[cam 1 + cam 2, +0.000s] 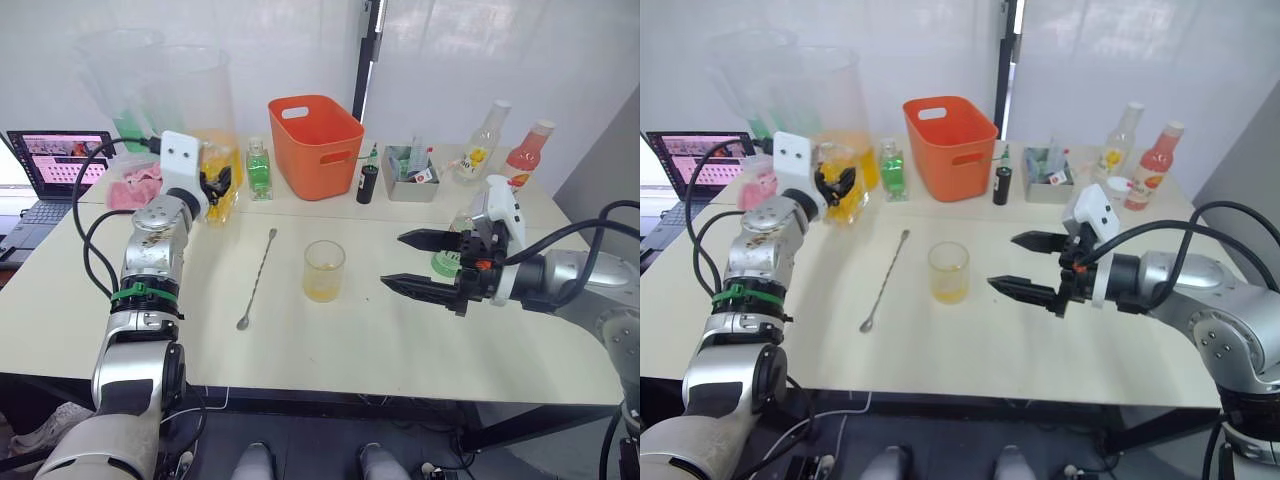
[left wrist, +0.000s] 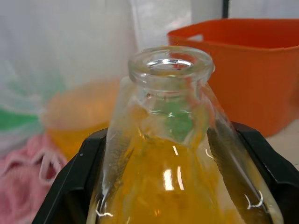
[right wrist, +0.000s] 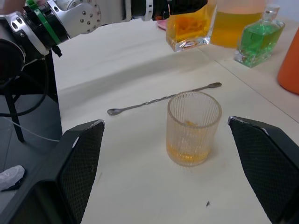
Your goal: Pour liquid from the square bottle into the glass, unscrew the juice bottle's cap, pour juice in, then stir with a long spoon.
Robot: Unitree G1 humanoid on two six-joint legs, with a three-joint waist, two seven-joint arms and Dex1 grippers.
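Spread wide at centre right, the right gripper [image 1: 412, 262] was held beside the glass [image 1: 324, 270]; the square bottle [image 1: 843, 193] was pinched by the left gripper [image 1: 835, 184] at upper left.

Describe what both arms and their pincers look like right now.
Both arms are silver-grey metal with black cables looped alongside. The left arm carries a green band and a white camera block near its black left pincer. The right pincer has two long black fingers with textured pads, under a white block.
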